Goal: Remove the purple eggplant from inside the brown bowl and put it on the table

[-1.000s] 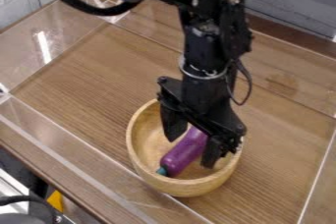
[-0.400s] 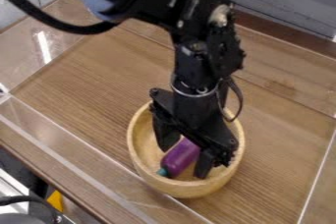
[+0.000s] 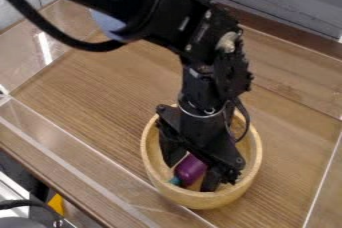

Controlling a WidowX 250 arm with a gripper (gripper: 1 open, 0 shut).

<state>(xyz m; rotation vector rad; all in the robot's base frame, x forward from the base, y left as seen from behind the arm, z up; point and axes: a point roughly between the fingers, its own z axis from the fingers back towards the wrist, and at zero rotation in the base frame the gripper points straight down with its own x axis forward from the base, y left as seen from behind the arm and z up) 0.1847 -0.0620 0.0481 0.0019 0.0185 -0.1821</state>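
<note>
**Gripper down in the bowl, eggplant not grabbed yet**

So there was one brown bowl point(image 3: 201, 172), one purple eggplant point(image 3: 191, 169) and one black arm. The arm reached straight down into the bowl, its gripper point(image 3: 197, 164) spread wide with a finger on either side of the eggplant, not pinching it as far as I could see. The eggplant lay inside the bowl, mostly hidden by the fingers. The bowl sat on the table point(image 3: 107, 92), close to a clear acrylic wall point(image 3: 80, 177).

A glossy purple eggplant point(image 3: 191, 168) lies in the light-brown bowl point(image 3: 201, 195) on a brown wood-grain table point(image 3: 100, 87).
</note>
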